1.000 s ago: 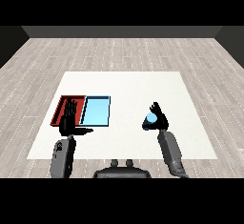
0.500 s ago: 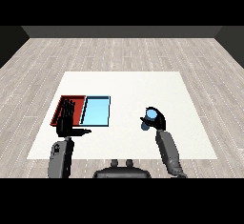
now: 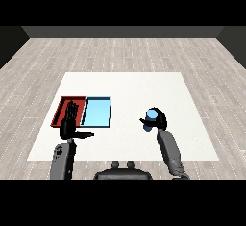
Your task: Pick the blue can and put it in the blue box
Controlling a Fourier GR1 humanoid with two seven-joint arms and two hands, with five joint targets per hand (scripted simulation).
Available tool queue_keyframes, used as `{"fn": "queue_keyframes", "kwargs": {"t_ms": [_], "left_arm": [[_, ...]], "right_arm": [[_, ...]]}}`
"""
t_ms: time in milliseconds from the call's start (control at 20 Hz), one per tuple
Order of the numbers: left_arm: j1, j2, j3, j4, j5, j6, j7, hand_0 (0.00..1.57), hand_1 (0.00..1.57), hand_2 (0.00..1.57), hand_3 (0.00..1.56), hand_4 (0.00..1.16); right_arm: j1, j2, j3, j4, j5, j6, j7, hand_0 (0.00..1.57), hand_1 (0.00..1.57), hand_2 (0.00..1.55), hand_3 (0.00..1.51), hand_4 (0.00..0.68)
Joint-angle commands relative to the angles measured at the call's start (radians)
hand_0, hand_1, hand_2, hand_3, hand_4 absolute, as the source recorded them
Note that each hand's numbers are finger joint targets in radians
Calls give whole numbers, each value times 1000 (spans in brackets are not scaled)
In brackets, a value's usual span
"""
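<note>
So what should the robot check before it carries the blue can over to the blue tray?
1. Right hand curled round the blue can: ok.
2. Can lifted off the white table: cannot tell.
3. Blue tray has nothing in it: ok.
4. Path from can to blue tray free of things: ok.
5. Left hand out of the way: not ok, it is open and up over the red tray, right beside the blue one.

The robot's black right hand [image 3: 156, 119], which had stood with fingers spread upright behind the small light-blue cylindrical can [image 3: 152, 118] a second earlier, curled round it. The grey right forearm [image 3: 170, 151] swung inward toward the middle of the white tabletop [image 3: 129, 88], carrying hand and can slightly leftward.
</note>
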Motion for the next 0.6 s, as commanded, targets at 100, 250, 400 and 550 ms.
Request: {"fn": "queue_keyframes", "kwargs": {"t_ms": [100,250,400,550], "left_arm": [[-35,1,-47,-10,-41,10,69,0,0,0,0,0],[-81,-57,-106,101,-85,24,8,0,0,0,0,0],[-101,-29,-91,75,-57,13,117,0,0,0,0,0],[-70,-36,-141,41,-79,-3,142,0,0,0,0,0]], "right_arm": [[33,-22,57,-181,48,-20,69,1426,1426,1450,1400,624],[17,-91,36,-275,30,15,145,1458,1458,1455,1401,623],[-19,-51,64,-289,86,-48,110,1430,1430,1447,1393,622],[-2,-112,50,-363,71,11,158,1435,1435,1447,1403,617]]}}
